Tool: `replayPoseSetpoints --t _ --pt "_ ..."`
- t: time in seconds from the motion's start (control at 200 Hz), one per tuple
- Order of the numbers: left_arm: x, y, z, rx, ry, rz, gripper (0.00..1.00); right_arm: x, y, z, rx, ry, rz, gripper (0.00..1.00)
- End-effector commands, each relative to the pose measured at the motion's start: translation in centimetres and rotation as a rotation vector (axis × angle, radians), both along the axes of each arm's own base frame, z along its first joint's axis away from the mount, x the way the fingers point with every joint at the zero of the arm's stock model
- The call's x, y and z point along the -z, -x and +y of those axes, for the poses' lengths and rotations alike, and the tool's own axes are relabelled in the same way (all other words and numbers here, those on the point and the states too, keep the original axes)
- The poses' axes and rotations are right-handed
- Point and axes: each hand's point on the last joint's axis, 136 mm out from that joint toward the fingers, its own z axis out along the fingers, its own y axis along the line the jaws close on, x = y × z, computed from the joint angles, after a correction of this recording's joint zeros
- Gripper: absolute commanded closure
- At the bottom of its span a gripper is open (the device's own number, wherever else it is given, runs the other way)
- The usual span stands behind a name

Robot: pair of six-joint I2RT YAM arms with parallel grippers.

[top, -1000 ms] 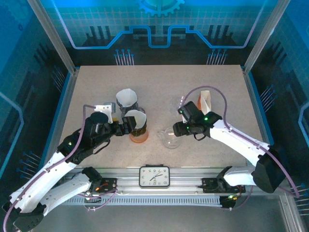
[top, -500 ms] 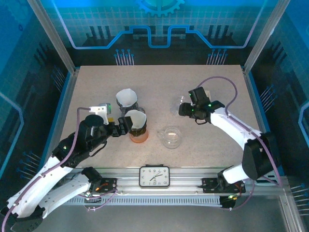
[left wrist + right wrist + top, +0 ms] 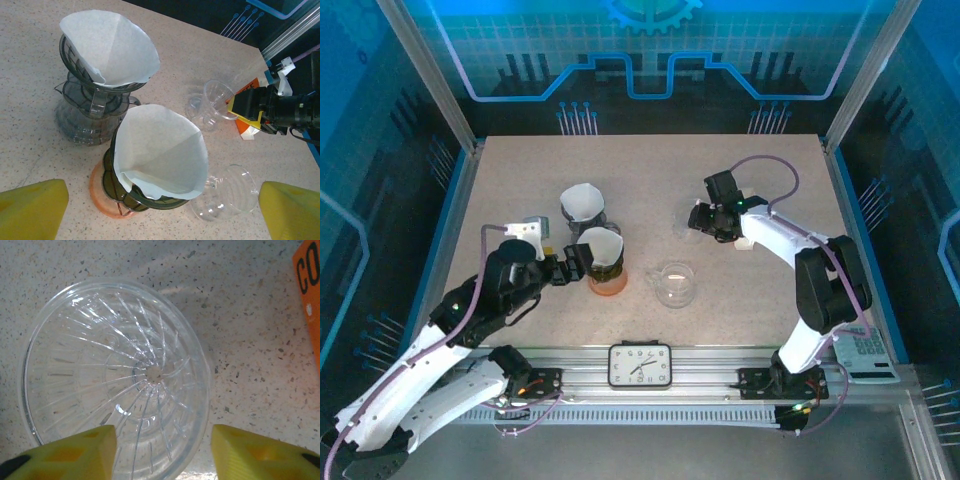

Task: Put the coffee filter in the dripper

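A white paper coffee filter (image 3: 160, 152) sits open in a dark green dripper (image 3: 122, 192) on an orange base, at mid-left of the table (image 3: 603, 255). My left gripper (image 3: 162, 212) (image 3: 570, 267) is open just on its near side, holding nothing. A second filter (image 3: 107, 45) sits in a grey dripper (image 3: 583, 205) behind. My right gripper (image 3: 162, 455) (image 3: 700, 220) is open, its yellow fingers (image 3: 65, 452) straddling the near rim of an empty clear glass dripper (image 3: 115, 375) (image 3: 684, 222).
A clear glass jug stands near the front centre. An orange and white box (image 3: 310, 315) (image 3: 245, 131) stands just right of the right gripper. A clock (image 3: 640, 364) lies on the front rail. Blue side walls border the table (image 3: 650, 160).
My right arm has swung from the front clear jug back to the far clear dripper. My left gripper has stayed by the green dripper, shifting only slightly.
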Motion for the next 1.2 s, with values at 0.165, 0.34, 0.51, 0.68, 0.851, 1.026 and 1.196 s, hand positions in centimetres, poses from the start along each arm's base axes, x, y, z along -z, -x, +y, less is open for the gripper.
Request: replayPoseSetpoints --t 0.165,0.34,0.51,0.68,0.851,1.026,1.196 --pt "0.4 -0.1 0.5 -0.023 -0.01 -0.001 0.01 1.5 -0.2 -0.1 0.009 -0.026 0.025 0.69" --pt "0.6 -0.1 0.6 -0.024 -0.015 0.002 0.01 1.7 0.1 -0.2 0.003 -0.031 0.029 0.81" --pt "0.6 -0.1 0.6 -0.025 -0.013 0.004 0.01 1.6 0.6 -0.4 -0.006 -0.04 0.027 0.9" --pt "0.7 -0.1 0.5 -0.022 -0.011 0.006 0.01 0.9 1.0 -0.8 -0.023 -0.054 0.001 1.0" --pt "0.8 -0.1 0.4 -0.023 -0.009 0.009 0.01 -0.1 1.6 -1.3 -0.035 -0.06 -0.022 1.0" --pt "0.9 -0.1 0.4 -0.022 -0.008 0.011 0.01 -1.3 2.2 -1.7 -0.045 -0.072 -0.045 1.0" --pt "0.8 -0.1 0.4 -0.024 -0.006 0.01 0.01 -2.9 2.9 -1.8 -0.059 -0.082 -0.071 1.0"
